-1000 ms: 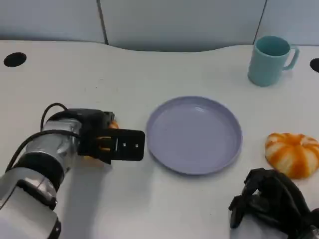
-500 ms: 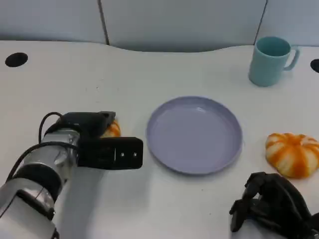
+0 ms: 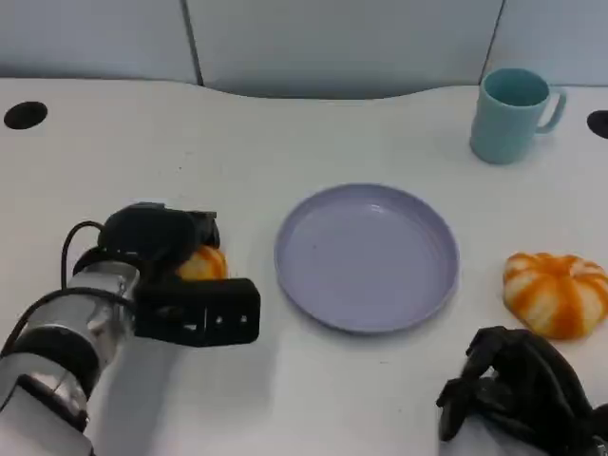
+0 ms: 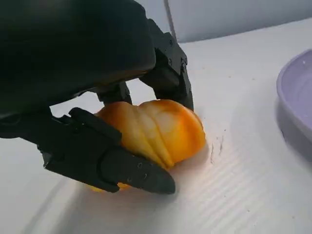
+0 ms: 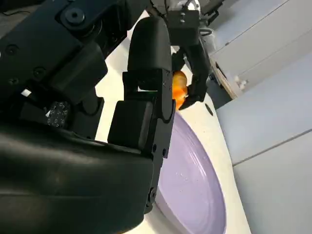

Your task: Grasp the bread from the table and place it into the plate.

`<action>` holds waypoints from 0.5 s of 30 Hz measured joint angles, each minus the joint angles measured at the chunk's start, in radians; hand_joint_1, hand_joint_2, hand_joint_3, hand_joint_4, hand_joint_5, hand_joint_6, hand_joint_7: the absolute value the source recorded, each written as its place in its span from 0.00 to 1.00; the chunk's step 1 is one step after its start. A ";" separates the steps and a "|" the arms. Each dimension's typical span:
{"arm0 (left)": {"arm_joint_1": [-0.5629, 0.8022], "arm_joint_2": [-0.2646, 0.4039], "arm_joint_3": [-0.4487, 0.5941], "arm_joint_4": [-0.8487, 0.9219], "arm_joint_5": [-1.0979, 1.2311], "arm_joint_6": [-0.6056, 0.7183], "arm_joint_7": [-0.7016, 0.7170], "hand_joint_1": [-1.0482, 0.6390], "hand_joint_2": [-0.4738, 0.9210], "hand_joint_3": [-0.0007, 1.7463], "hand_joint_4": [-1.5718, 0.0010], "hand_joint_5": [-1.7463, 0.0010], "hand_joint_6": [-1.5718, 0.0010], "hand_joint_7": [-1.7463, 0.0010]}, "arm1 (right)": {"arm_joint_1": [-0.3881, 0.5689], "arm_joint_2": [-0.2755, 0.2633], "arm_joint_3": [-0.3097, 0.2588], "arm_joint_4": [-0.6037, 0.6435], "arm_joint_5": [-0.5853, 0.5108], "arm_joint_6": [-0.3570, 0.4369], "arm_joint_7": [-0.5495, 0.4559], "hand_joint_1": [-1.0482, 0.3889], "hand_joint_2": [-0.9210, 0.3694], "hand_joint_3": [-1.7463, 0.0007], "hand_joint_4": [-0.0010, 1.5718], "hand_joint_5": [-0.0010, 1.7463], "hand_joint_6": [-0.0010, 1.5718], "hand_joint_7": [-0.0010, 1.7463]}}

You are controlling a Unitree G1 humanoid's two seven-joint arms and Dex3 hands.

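bread (image 3: pixel 201 264): mostly hidden under left hand (image 3: pixel 180 275) in head view | right hand (image 3: pixel 518 399): cut by desk-front picture edge, grasp unclear | plate (image 4: pixel 295 97): cropped in left wrist view | dark hole (image 3: pixel 598 123): cut at desk's right edge

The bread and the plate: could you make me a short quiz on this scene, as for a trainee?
1. True or false: the plate already has bread on it.
2. Which hand is closed around a piece of bread: A) left hand B) right hand?
3. Fill in: the teal ____ stands beyond the plate.

Key: 1. false, the plate holds nothing. 2. A. 3. mug.
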 measured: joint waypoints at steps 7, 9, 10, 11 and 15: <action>0.004 0.020 -0.015 0.008 0.022 -0.074 0.075 0.47 0.97 0.27 0.45 0.00 0.62 0.00 | -0.078 -0.005 -0.008 0.098 -0.004 -0.024 -0.002 0.00 0.35 1.00 1.00 0.40 1.00 0.28; 0.000 0.025 -0.015 0.006 0.026 -0.078 0.121 0.48 0.96 0.27 0.45 0.00 0.62 0.00 | -0.093 -0.006 -0.008 0.110 -0.006 -0.025 -0.009 0.00 0.35 1.00 1.00 0.41 1.00 0.30; -0.004 0.028 -0.015 0.005 0.031 -0.079 0.146 0.48 0.95 0.27 0.45 0.00 0.62 0.00 | -0.097 -0.006 -0.008 0.113 -0.007 -0.025 -0.012 0.00 0.35 1.00 1.00 0.41 1.00 0.30; -0.010 0.033 -0.015 0.003 0.033 -0.080 0.167 0.48 0.95 0.27 0.45 0.00 0.62 0.00 | -0.098 -0.006 -0.007 0.114 -0.008 -0.025 -0.015 0.00 0.35 1.00 1.00 0.41 1.00 0.30; -0.020 0.048 -0.015 -0.012 0.036 -0.084 0.222 0.51 0.87 0.41 0.47 0.00 0.62 0.00 | -0.099 -0.006 -0.007 0.116 -0.008 -0.030 -0.016 0.00 0.35 1.00 1.00 0.41 1.00 0.30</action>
